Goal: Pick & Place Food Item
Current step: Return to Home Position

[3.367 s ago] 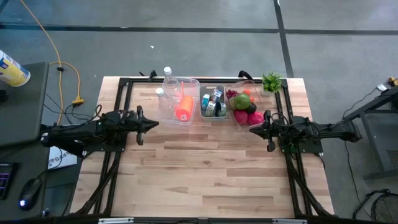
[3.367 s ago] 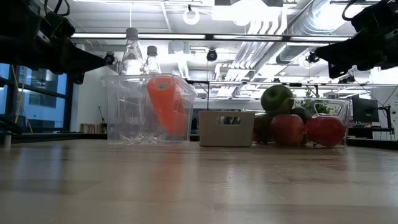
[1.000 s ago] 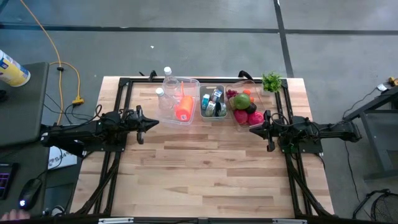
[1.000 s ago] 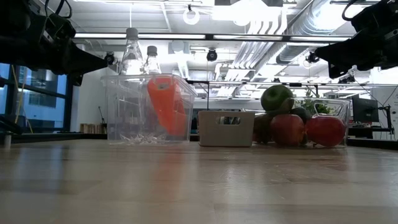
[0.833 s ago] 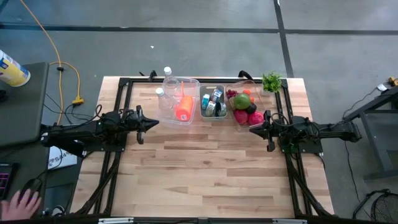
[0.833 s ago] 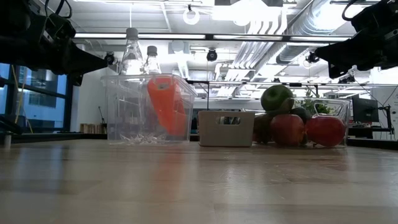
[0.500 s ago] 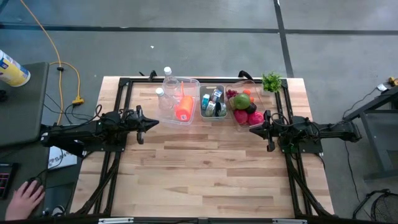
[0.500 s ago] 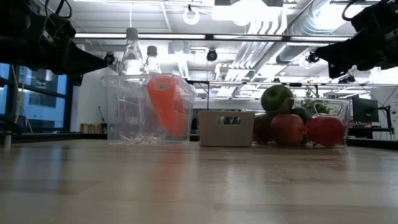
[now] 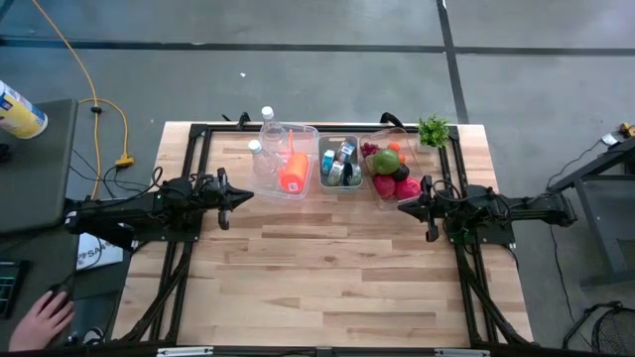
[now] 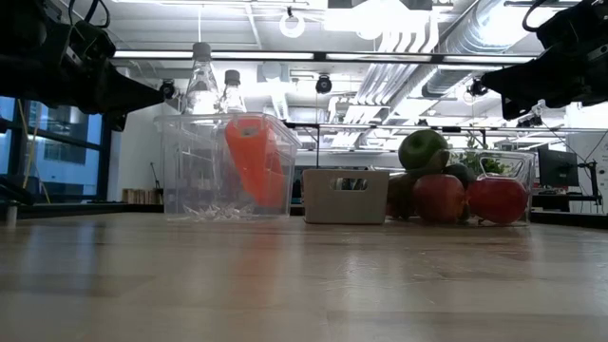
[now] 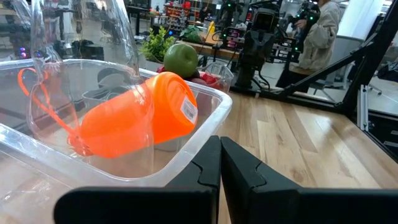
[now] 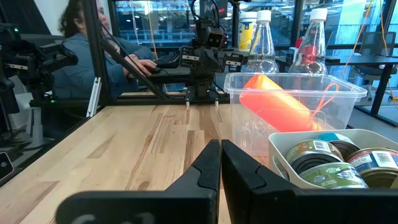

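Hovering over the bench (image 9: 327, 268), both arms sit at their own sides, each pointing inward. The left gripper (image 9: 246, 195) hangs just beside the near corner of the left transparent bin (image 9: 268, 186). Its wrist view shows the two fingers pressed together with nothing between them. The right gripper (image 9: 402, 207) hangs near the front of the right transparent bin (image 9: 395, 132), likewise closed up and empty.

Task items: the green apple (image 9: 386, 161) lies in the right transparent bin on top of the red fruit (image 9: 407, 188). The orange water bottle (image 9: 293, 172) lies tilted in the left transparent bin alongside two clear bottles (image 9: 267, 116). A middle tub (image 9: 340, 140) between the bins holds cans (image 12: 323, 163). No loose item lies on the open bench, so sorting looks complete and parking the arms appears to be the only step in hand.

Risks, as judged:
- The left fingertips sit close to the bin wall, so an inward swing while settling could shove the light bin.
- The green apple rides high on the heap, above the rim in the low view, and a knock to that bin could roll it out.
- A person's hand (image 9: 45, 315) rests on the desk beside the left arm's base, where an unexpected arm move would be a hazard.

Writing: a white sticker (image 11: 189, 111) on the orange water bottle carries print too small to read. The can labels are printed but illegible. A yellow container (image 9: 18, 111) off the bench shows blue lettering that is not readable.
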